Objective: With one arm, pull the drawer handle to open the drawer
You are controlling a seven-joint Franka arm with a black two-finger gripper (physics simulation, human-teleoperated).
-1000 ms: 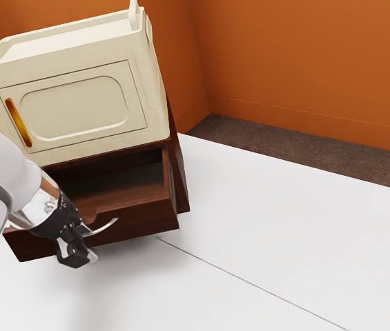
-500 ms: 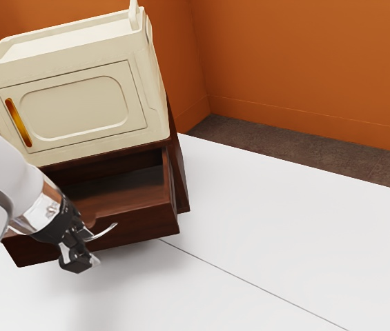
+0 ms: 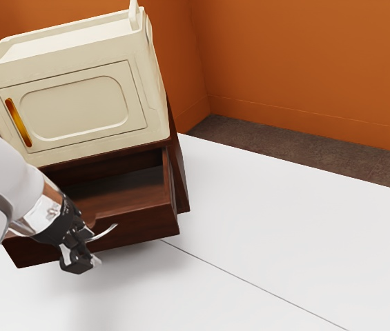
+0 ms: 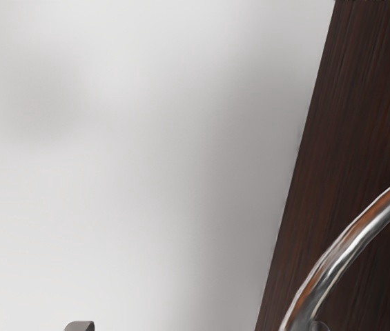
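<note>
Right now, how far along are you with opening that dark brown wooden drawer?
The dark brown wooden drawer already stands open, its inside visible. In hand: my open black pincer is at the curved silver metal handle, not clamping it. Left: probably just backing away, perhaps after a little more pull.

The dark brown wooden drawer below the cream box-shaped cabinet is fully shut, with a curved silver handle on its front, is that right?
Not quite: the dark brown wooden drawer is open, and the exterior view shows its inside. It does sit below the cream box-shaped cabinet, with a curved silver handle on its front.
</note>
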